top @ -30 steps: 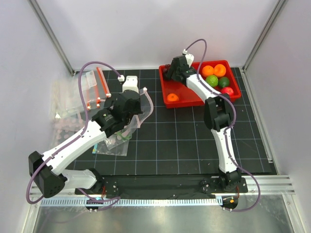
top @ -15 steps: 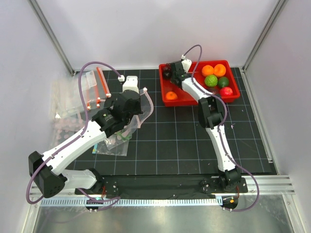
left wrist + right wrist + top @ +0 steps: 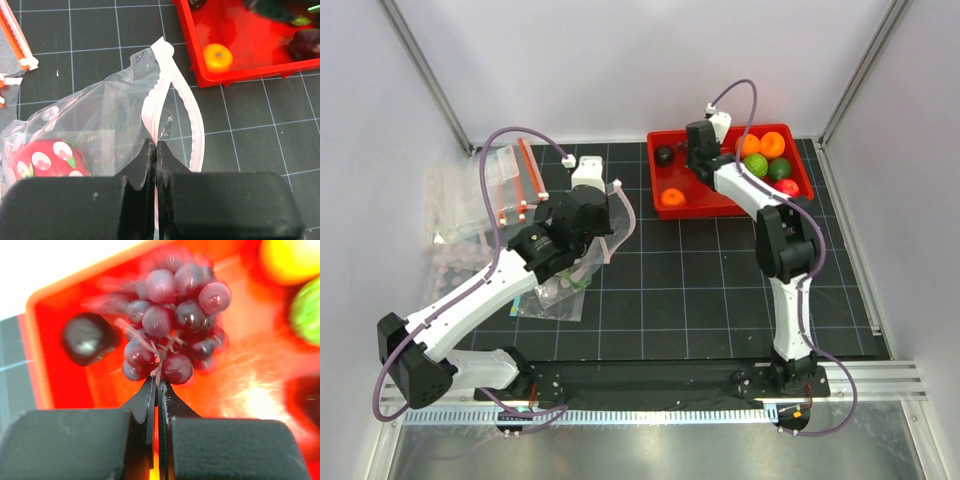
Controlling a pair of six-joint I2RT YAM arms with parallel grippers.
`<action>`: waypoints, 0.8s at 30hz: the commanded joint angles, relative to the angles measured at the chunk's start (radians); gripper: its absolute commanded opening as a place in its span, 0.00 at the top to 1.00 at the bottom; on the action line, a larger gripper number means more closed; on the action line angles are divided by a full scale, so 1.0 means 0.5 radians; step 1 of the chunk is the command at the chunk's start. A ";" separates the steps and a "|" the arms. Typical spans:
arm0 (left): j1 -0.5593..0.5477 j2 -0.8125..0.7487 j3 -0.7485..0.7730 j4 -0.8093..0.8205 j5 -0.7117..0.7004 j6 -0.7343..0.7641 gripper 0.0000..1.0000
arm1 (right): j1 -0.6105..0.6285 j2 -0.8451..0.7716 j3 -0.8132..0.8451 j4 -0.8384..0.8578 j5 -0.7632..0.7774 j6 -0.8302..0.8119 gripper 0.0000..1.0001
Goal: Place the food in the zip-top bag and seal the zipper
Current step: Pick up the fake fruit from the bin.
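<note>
I see zip-top bag point(image 3: 95, 115) lying crumpled, white-dotted, red round fruit point(image 3: 47, 160) inside | zipper point(image 3: 150, 110) pale pink, unsealed, lips apart | grape bunch point(image 3: 172, 335) dark purple, stem pinched, over red tray point(image 3: 690, 214) | dark fruit point(image 3: 87, 338) just beside it, on tray floor

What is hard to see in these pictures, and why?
Top view: the zip-top bag is mostly hidden under the left arm.
Left wrist: the red fruit inside it is partly covered by the left end effector.
Right wrist: the grape bunch and dark fruit are blurred.
</note>
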 commanded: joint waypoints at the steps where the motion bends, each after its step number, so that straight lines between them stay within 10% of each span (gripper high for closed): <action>1: 0.005 -0.078 0.001 0.113 -0.019 -0.023 1.00 | 0.016 -0.378 -0.126 0.268 0.094 -0.136 0.99; 24: 0.002 0.001 0.097 0.046 0.300 -0.017 1.00 | 0.145 -2.020 -1.114 0.132 -0.957 0.213 0.99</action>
